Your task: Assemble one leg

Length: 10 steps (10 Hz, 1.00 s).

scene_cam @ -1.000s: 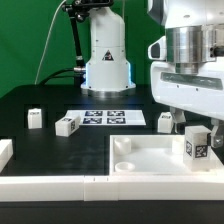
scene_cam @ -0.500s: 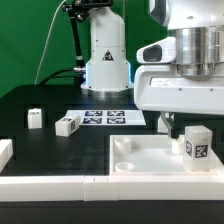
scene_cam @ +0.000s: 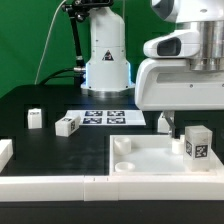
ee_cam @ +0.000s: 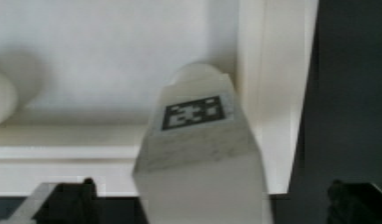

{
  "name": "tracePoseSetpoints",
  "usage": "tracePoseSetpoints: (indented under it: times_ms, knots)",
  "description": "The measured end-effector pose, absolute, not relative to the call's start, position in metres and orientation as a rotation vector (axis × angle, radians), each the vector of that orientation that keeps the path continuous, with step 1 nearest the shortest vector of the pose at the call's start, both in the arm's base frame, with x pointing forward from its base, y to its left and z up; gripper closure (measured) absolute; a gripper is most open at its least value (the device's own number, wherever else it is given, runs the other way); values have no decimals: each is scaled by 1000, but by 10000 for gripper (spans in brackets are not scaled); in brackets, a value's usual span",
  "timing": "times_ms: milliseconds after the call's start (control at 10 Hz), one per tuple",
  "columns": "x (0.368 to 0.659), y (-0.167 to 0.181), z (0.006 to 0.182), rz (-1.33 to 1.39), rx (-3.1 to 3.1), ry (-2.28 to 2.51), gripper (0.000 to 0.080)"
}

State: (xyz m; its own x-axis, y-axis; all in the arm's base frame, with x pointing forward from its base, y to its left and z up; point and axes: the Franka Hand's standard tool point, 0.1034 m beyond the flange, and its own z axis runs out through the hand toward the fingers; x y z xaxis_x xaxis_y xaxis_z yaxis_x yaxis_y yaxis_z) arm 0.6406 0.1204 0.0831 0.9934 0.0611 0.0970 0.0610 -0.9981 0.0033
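The leg (scene_cam: pixel 197 143), a small white post with a black-and-white tag, stands upright in the near corner of the white tray (scene_cam: pixel 140 160) at the exterior view's right. My gripper (scene_cam: pixel 192 112) hangs just above it. In the wrist view the leg (ee_cam: pixel 202 140) rises between my two dark fingertips (ee_cam: pixel 72 200), which stand wide apart and do not touch it. The gripper (ee_cam: pixel 214 205) is open and holds nothing.
Two loose legs (scene_cam: pixel 35 118) (scene_cam: pixel 67 125) lie on the black table at the left, and another small block (scene_cam: pixel 164 121) sits behind the tray. The marker board (scene_cam: pixel 108 117) lies at the back. White border bars (scene_cam: pixel 50 183) run along the front. The robot base (scene_cam: pixel 105 60) stands behind.
My hand has turned above the leg, staying at about the same height. The leg stays standing in the tray and has not moved.
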Motion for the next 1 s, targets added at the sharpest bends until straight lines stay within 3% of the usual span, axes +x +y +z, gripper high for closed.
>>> tracePoseSetpoints:
  times_ms: [300, 400, 500, 600, 1000]
  knots:
    - [643, 119, 87, 178, 3129, 179, 180]
    - [643, 119, 86, 179, 3129, 179, 365]
    - [643, 119, 86, 178, 3129, 179, 365]
    - [643, 119, 86, 178, 3129, 179, 512]
    - [645, 115, 86, 200, 3148, 31, 511]
